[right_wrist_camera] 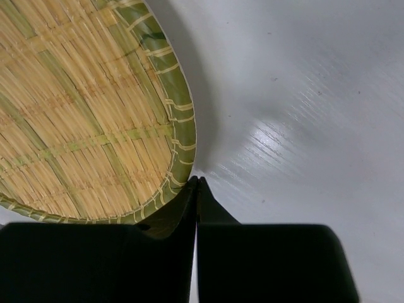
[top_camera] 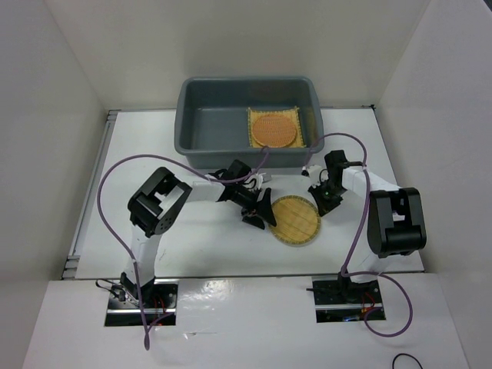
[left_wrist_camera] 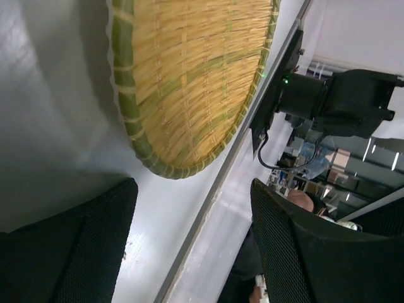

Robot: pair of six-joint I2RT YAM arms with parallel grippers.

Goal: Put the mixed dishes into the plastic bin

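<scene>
One woven piece lies outside the plastic bin (top_camera: pixel 231 157): the paler yellow disc (top_camera: pixel 296 221), flat on the table just in front of the bin's right half. At its left edge the left gripper (top_camera: pixel 257 211) stands with jaws spread wide, empty. At its right edge the right gripper (top_camera: pixel 327 198) has its jaws pressed together on nothing. The disc looks light, thin and fairly stiff, so I'd pinch its bound rim. Inside the bin, the square mat (top_camera: pixel 302 115) and orange-brown disc (top_camera: pixel 275 128) sit right of centre, with open floor to their left.

No legible text, seemingly, anywhere.
</scene>
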